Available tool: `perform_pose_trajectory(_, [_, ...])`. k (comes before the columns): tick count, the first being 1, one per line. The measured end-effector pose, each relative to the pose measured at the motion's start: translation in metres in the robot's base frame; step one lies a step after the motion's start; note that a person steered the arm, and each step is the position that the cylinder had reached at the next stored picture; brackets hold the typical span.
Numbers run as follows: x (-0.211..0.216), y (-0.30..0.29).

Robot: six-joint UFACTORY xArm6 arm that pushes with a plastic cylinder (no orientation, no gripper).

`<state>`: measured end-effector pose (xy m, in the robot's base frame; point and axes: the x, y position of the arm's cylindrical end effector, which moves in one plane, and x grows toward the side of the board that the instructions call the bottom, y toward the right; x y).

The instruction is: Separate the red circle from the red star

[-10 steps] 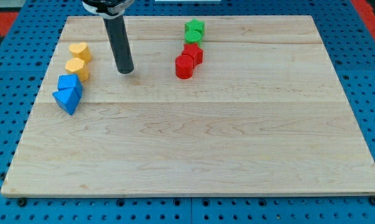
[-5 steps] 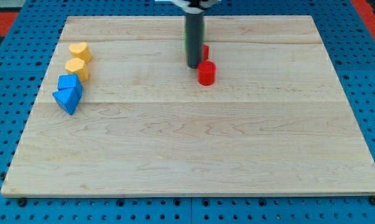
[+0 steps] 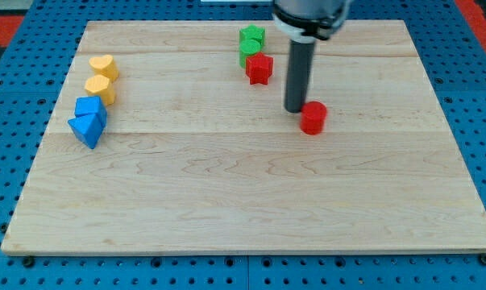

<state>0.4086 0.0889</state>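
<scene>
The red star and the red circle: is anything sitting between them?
Only my tip, beside the red circle; otherwise bare board up to the red star, in the camera view.

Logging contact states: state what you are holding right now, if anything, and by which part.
Nothing is held. My tip only pushes; it stands just left of the red circle, at its upper-left edge, well apart from the red star.

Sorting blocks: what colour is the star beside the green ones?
Red star, clear in camera view.

Bright, even overhead light covers the pale wooden bench (image 3: 251,201); shadows are soft and short. The dark straight rod (image 3: 297,72) looks slightly motion-blurred, while small coloured blocks stay sharp, without glare.
</scene>
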Motion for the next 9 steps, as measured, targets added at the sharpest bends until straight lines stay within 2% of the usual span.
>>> perform_pose_trajectory(1, [0.021, 0.022])
perform_pose_trajectory(2, [0.002, 0.031])
perform_pose_trajectory(3, [0.011, 0.055])
perform_pose_trajectory(4, [0.058, 0.048])
perform_pose_trajectory(5, [0.083, 0.055])
perform_pose_trajectory(6, [0.066, 0.003])
perform_pose_trajectory(8, [0.101, 0.025])
perform_pose_trajectory(9, [0.106, 0.056])
